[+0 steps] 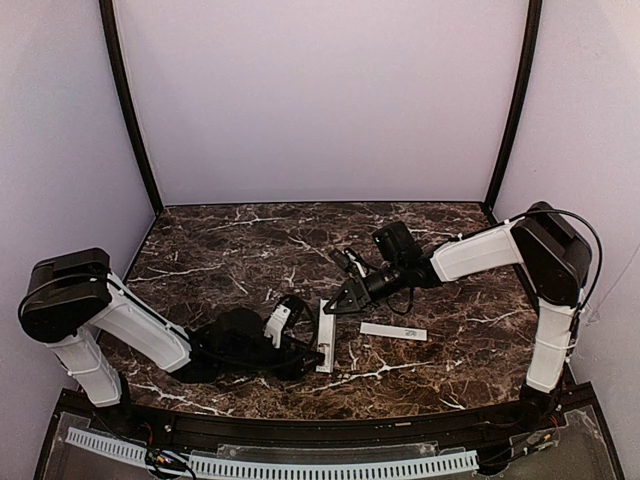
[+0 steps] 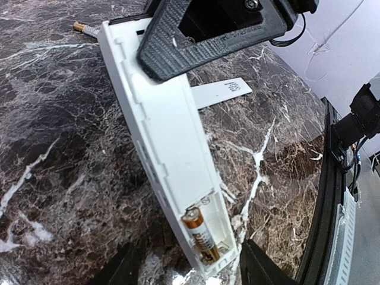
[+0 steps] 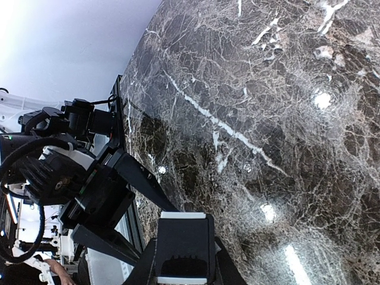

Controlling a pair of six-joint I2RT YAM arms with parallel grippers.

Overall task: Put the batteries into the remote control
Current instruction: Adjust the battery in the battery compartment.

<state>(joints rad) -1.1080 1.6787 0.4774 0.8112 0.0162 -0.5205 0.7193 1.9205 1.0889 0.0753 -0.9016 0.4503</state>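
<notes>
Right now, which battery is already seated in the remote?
The battery seated inside the remote control at its near end, in the left wrist view. The other battery pokes out beyond the far end, outside the remote.

White remote point(image 2: 166, 148) there, against a table point(image 2: 53, 148) of dark brown marble streaked with white veins. The battery point(image 2: 200, 237) shows copper-gold at one end and black with gold lettering on the rest. The cover strip point(image 2: 222, 92) is white with grey print.
</notes>
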